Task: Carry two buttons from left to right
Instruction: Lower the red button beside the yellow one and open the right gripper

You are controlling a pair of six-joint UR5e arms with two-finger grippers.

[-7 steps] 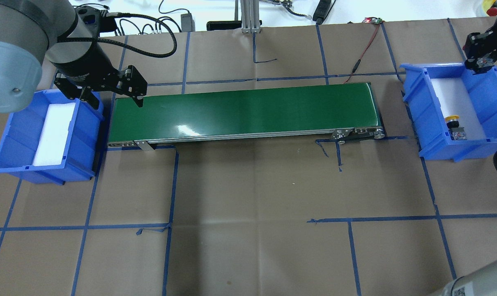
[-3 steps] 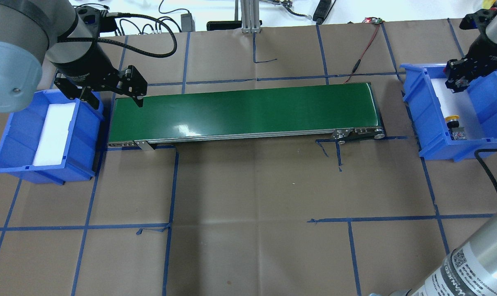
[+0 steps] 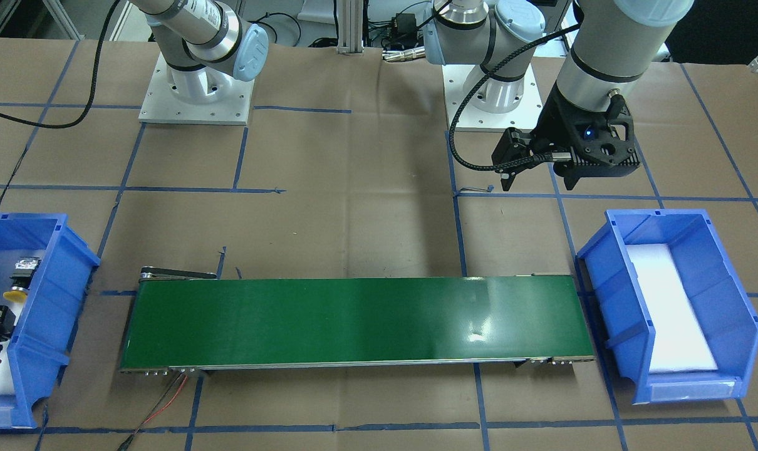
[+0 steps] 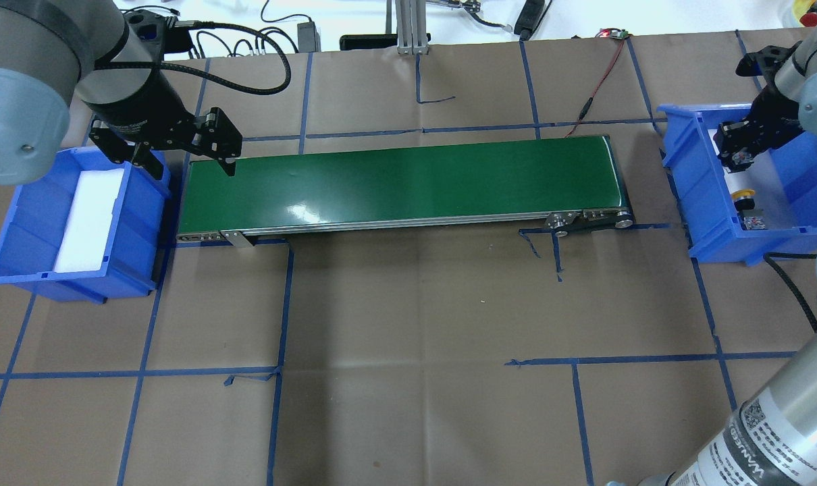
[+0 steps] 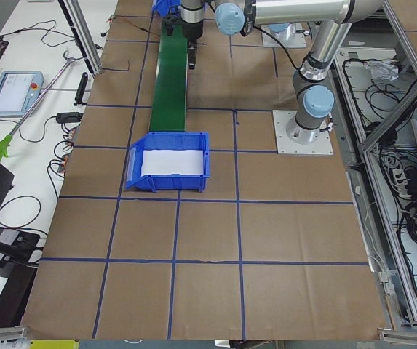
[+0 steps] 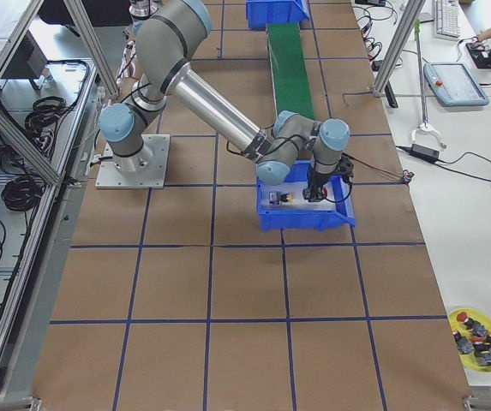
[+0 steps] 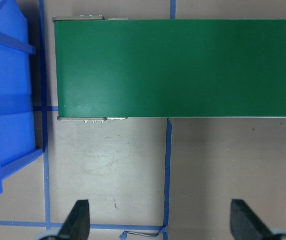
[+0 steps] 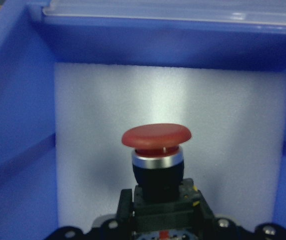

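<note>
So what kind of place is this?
Probably a robotics lab test cell: a green conveyor belt and blue bins on a paper-covered table marked with tape, and a teach pendant on the side bench.

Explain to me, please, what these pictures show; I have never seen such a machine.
These are two robot arms at a paper-covered table. Four pictures come from fixed cameras above, opposite and at both ends; two come from cameras on the wrists. A green conveyor belt lies between two blue bins. The left end effector hangs open and empty near the left bin, which holds only white foam. The right end effector, inside the right bin, appears to grip a red button. A yellow button lies in the same bin.
</note>
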